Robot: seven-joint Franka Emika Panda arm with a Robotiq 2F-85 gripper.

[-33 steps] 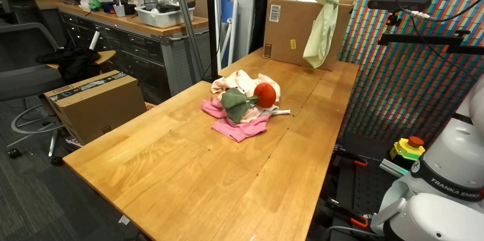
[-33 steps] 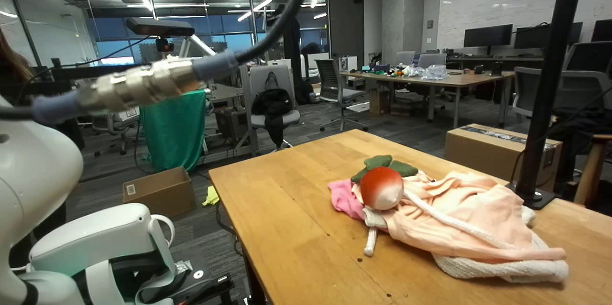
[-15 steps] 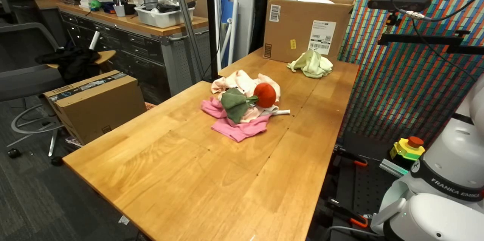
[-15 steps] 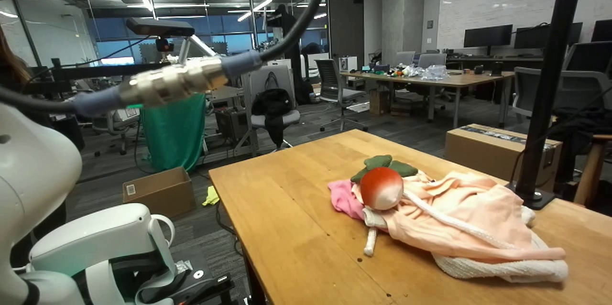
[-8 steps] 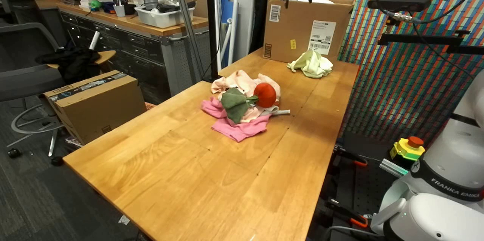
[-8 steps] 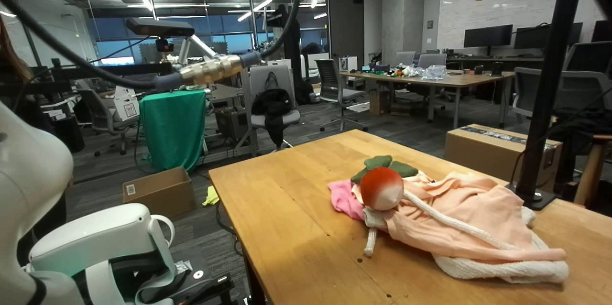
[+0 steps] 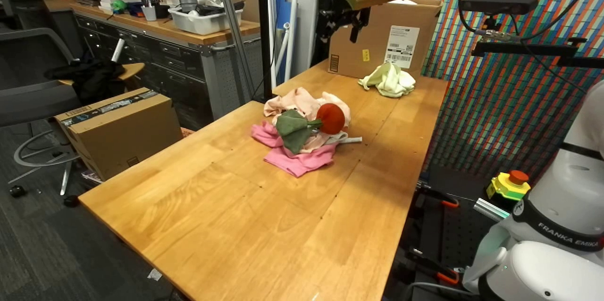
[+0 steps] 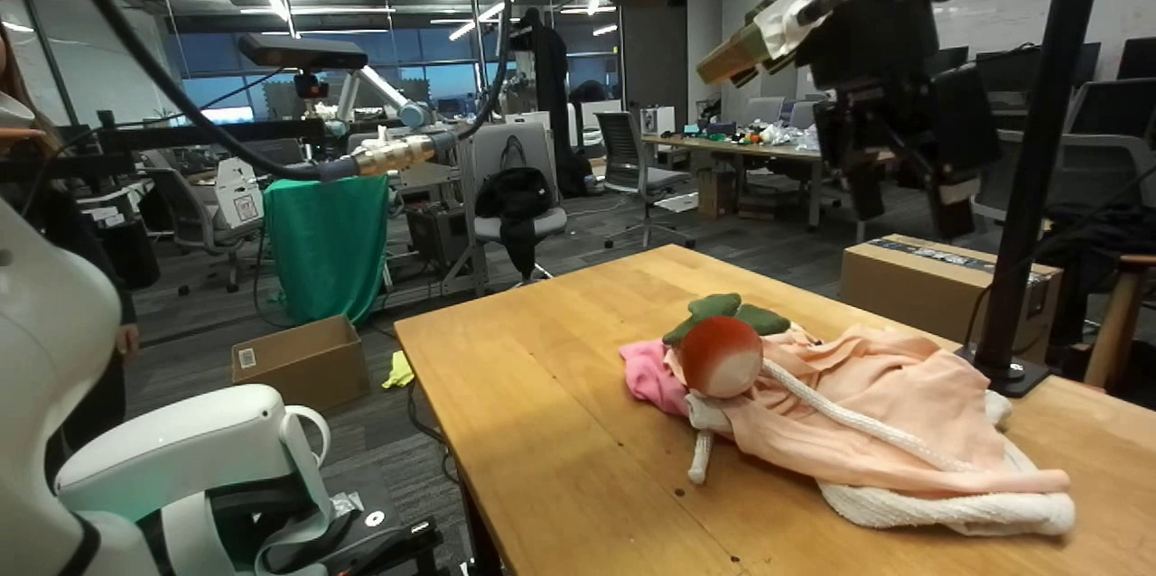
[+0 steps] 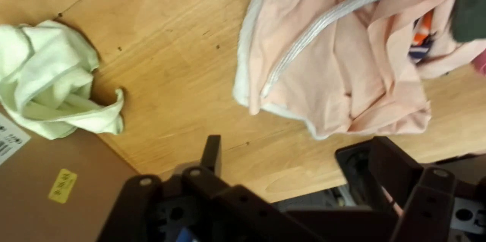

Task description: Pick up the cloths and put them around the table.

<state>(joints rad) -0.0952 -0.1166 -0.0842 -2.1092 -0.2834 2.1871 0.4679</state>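
On counter (image 7: 212,225): one pink cloth (image 7: 302,162), one peach cloth (image 9: 353,60), one pale-green cloth (image 7: 389,83), one red toy (image 7: 332,119). One tool (image 9: 298,151), jaws spread wide.

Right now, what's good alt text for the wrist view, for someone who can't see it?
A crumpled pale green cloth lies on a wooden table at left, apart from a larger peach cloth at upper right with a white rope across it. An open, empty claw juts in from the bottom; a cardboard box shows at lower left.
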